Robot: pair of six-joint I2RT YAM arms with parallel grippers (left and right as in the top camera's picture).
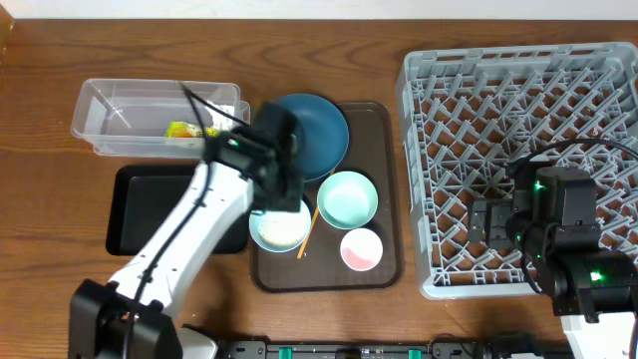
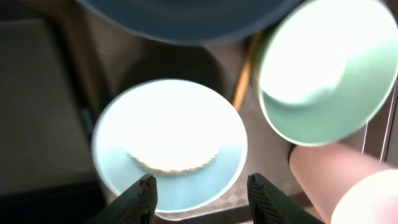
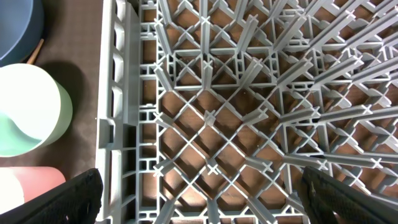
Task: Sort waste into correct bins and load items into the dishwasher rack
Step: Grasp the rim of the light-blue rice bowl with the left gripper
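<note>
My left gripper (image 2: 200,190) is open just above the white-blue bowl (image 2: 169,144), which holds white rice (image 2: 175,163) and sits on the brown tray (image 1: 384,261). The bowl also shows in the overhead view (image 1: 280,228). Beside it lie the mint-green bowl (image 1: 347,197), the pink cup (image 1: 361,248), the thin wooden stick (image 1: 309,227) and the dark-blue plate (image 1: 317,130). The yellow-green wrapper (image 1: 184,130) lies in the clear tub (image 1: 120,112). The black tray (image 1: 150,204) lies below the tub. My right gripper (image 3: 200,190) is open over the grey rack (image 1: 518,120).
The brown serving tray sits between the bins and the rack. My left arm (image 1: 189,229) crosses over the black tray. The rack's left wall (image 3: 115,112) stands close to the mint-green bowl (image 3: 28,109) and pink cup (image 3: 28,186).
</note>
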